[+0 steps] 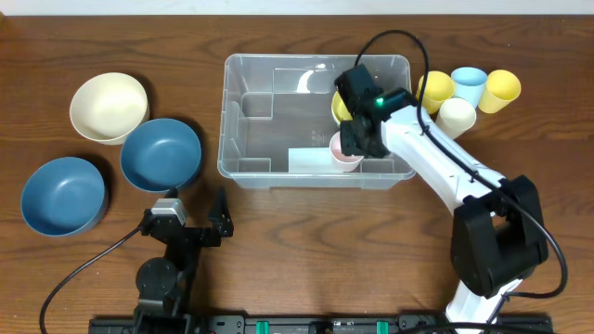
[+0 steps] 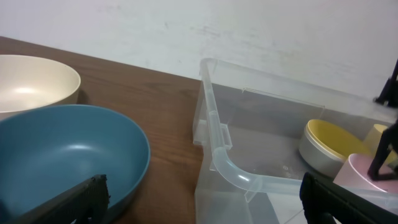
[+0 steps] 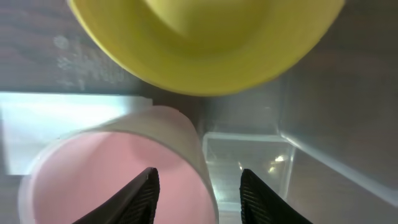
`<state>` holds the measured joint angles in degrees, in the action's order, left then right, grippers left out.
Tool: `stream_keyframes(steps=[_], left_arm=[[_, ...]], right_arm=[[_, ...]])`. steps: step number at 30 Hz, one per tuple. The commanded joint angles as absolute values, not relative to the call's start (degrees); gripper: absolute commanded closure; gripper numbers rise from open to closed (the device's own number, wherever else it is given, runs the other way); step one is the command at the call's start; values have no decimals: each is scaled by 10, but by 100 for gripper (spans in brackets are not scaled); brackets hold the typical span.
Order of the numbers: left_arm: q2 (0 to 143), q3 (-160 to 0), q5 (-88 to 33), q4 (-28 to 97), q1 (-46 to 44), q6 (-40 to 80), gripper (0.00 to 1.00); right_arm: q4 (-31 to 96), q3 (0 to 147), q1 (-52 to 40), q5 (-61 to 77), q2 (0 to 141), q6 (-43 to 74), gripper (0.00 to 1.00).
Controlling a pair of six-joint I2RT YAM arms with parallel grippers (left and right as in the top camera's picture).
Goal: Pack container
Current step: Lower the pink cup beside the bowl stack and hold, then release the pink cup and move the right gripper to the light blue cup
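The clear plastic container point(image 1: 278, 121) stands at the middle of the table. A yellow bowl point(image 1: 340, 104) and a pink cup point(image 1: 346, 153) sit inside its right end. My right gripper point(image 1: 358, 139) hangs over the pink cup point(image 3: 112, 174). Its jaws are open and straddle the cup's right wall, one finger inside and one outside, with a gap on each side. The yellow bowl point(image 3: 205, 43) lies just beyond. My left gripper point(image 1: 197, 210) rests wide open near the front edge, holding nothing, and faces the container's corner point(image 2: 217, 134).
A cream bowl point(image 1: 109, 107) and two blue bowls point(image 1: 161, 153) point(image 1: 63, 195) sit left of the container. Right of it stand two yellow cups point(image 1: 434, 90) point(image 1: 501, 90), a light blue cup point(image 1: 469, 83) and a cream cup point(image 1: 457, 114).
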<state>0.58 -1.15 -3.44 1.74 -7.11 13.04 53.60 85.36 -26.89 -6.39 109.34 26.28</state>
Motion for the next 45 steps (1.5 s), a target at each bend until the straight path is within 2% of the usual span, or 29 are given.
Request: stream_keyframes(steps=[1,12,21,25,35,45], left_arm=[[2,-2,-33,38,-68,119,2],[2,-2,-33,38,-68,119,2],[2,-2,-33,38,-68,119,2],[2,-2,-33,38,-68,119,2],[2,-2,-33,38,-68,119,2],[2,-2,-33,38,-68,119,2]], right_arm=[[562,924,-265,-71,1094,252,55],[673,1109,-204,-120,1094,262,48],[646,1114,-61,-108,1094,274,44],[620,1113,-12,-73,1096,274,49],[606,1113,31,-122,1142,302,49],[597,1113,64,-109,1206,309,49]])
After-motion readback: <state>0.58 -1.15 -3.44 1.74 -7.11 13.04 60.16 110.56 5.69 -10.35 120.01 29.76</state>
